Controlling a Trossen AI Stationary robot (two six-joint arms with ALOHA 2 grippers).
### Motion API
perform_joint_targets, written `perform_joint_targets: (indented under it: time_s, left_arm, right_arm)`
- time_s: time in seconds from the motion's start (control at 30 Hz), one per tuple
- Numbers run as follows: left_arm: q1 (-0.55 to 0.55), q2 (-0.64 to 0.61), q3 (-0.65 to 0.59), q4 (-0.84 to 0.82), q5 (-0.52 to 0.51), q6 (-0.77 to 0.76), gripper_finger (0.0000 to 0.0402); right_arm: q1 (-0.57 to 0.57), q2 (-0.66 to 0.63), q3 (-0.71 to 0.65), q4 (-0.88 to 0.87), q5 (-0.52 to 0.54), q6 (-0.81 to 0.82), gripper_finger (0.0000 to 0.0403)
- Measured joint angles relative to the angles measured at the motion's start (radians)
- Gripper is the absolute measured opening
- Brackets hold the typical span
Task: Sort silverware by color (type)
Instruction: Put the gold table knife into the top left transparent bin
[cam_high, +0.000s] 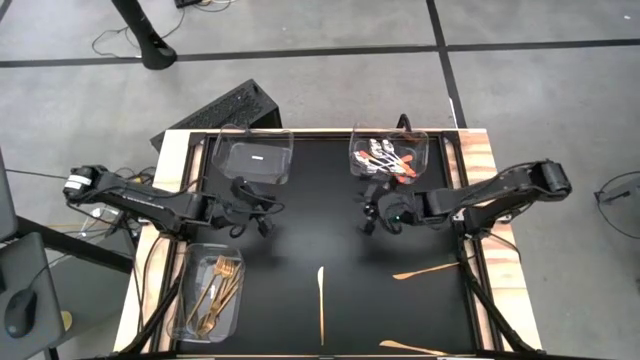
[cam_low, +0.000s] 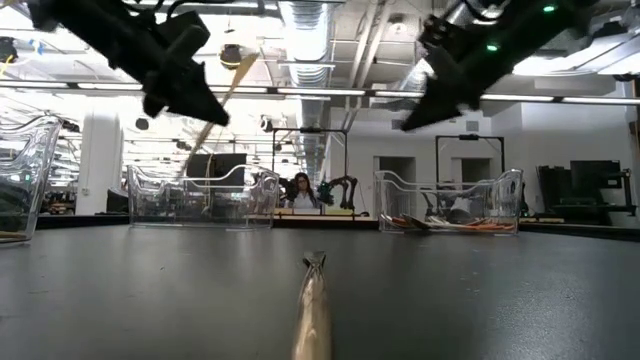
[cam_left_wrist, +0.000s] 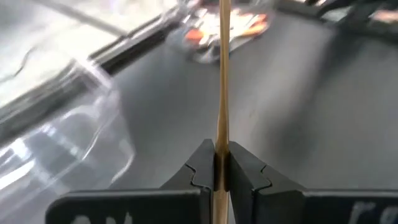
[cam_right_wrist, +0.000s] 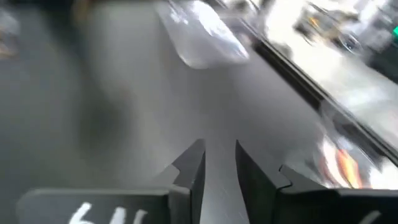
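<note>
While the left gripper (cam_left_wrist: 221, 167) clamps a slim gold knife (cam_left_wrist: 221, 74), long axis extending past the fingertips, the empty far-left tray (cam_high: 253, 160) lies just beyond it; the right gripper (cam_right_wrist: 219, 163), fingers apart, holds nothing.

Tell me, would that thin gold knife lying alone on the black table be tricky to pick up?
Probably. The gold knife lies flat on the black table, so jaws would likely struggle to get under it. It looks smooth and shiny, so it may slide when nudged. It seems stiff: a similar knife clamped in the left gripper sticks out straight with no droop.
</note>
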Motion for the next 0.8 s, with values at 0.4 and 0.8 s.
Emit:
perform_joint_targets:
  time_s: [0.4,0.8]
  left_arm:
    - [0.267,-0.001,-0.01,0.23,0.065,0.271,0.0008]
    - [0.498,0.03,0.209,-0.113,0.086,0.451,0.0009]
  right_arm:
    - [0.016,-0.04,-0.001,-0.23,0.083,0.176,0.0091]
    - [-0.002,0.007,-0.001,-0.251,0.122,0.174,0.0091]
